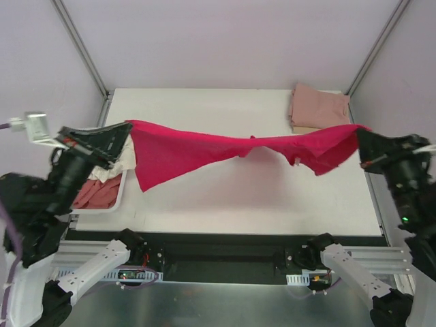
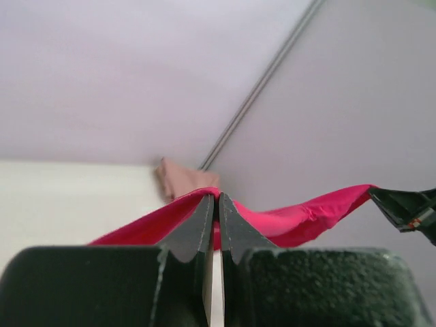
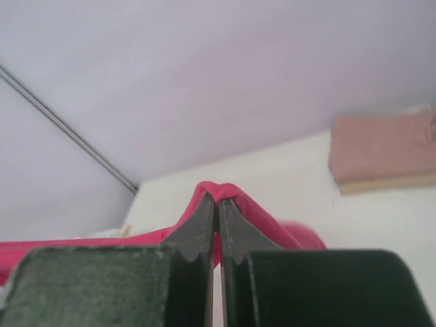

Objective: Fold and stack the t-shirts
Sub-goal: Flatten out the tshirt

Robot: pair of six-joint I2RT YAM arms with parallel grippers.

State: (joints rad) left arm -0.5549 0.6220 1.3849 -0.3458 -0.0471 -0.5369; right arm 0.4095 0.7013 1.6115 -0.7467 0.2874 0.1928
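I hold the crimson t-shirt (image 1: 238,146) stretched in the air above the table (image 1: 272,204). My left tool (image 1: 127,129) is clamped on one end near the basket (image 1: 117,201), and my right tool (image 1: 360,135) is clamped on the other end by the table's right edge. In both wrist views the jaws are pressed together with only a thin fold of red cloth at their very tips.

That shallow bite is my main worry. If I pull my arms further apart, the fabric could slip from one tool and the shirt would drop in a heap.

The cloth sags and twists in the middle, and a wide flap hangs under the left end. Laid down like this it would likely land creased, and the fold would come out crooked.

The right end hangs just in front of the folded pink shirt (image 1: 319,105) at the far right corner, so a careless swing could drag across it. On the left, the flap could catch the basket's rim.
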